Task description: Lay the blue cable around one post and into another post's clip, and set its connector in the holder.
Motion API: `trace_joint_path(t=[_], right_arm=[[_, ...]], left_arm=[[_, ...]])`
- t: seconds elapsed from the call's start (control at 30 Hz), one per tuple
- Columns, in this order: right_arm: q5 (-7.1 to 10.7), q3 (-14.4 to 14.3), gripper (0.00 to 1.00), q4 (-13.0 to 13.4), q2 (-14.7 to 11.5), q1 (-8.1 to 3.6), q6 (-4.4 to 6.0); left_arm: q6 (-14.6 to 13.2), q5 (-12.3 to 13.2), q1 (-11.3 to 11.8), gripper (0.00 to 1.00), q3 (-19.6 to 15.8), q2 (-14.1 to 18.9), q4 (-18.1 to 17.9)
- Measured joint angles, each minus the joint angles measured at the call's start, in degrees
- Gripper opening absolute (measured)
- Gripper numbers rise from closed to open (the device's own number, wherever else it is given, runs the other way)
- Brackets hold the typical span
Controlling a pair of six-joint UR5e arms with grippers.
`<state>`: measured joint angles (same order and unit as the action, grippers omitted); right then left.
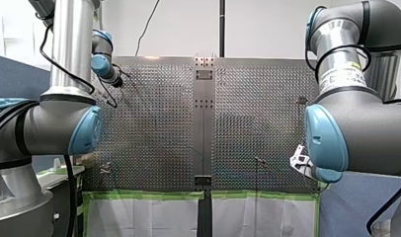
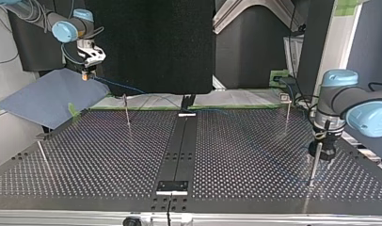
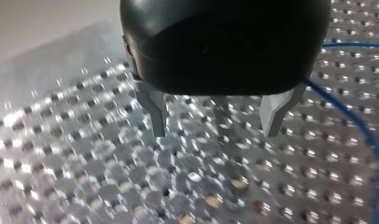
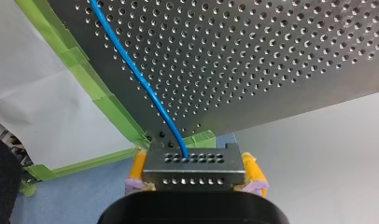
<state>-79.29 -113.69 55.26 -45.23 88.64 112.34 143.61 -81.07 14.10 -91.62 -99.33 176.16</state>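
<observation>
My right gripper (image 4: 193,163) is shut with its yellow pads (image 4: 138,164) on a perforated metal connector (image 4: 192,173). The blue cable (image 4: 140,78) leaves the connector and runs off over the perforated table (image 4: 271,56). In the top view my right gripper (image 2: 88,74) hangs off the table's far left corner, and the blue cable (image 2: 115,86) slopes from it down to the table's far edge. Low over the table at that view's right, my left gripper (image 2: 322,154) stands beside a thin post (image 2: 313,165). Its metal fingers (image 3: 155,112) are open and hold nothing, with the blue cable (image 3: 367,137) beside them.
More thin posts stand at the top view's far left (image 2: 127,111), far right (image 2: 287,117) and near left (image 2: 43,156). A black rail (image 2: 182,141) runs down the middle, with a small fixture (image 2: 172,187) at its near end. Green tape (image 4: 103,100) lines the table's edge.
</observation>
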Motion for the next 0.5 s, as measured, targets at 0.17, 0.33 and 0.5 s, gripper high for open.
trace_joint_path(t=[0.17, 0.33, 0.5], right_arm=[[0.00, 0.00, 0.00, 0.02, -0.01, 0.00, 0.00], [0.00, 0.06, 0.00, 0.03, -0.01, 0.00, -0.08], [0.00, 0.08, 0.00, 0.03, -0.01, 0.00, -0.13]], left_arm=[[2.37, 2.36, 0.56, 1.00, -1.73, -0.01, -0.32], [4.86, 4.54, 1.37, 1.00, -3.06, -0.01, -1.22], [7.32, 6.10, 2.21, 1.00, -3.35, 0.00, -2.12]])
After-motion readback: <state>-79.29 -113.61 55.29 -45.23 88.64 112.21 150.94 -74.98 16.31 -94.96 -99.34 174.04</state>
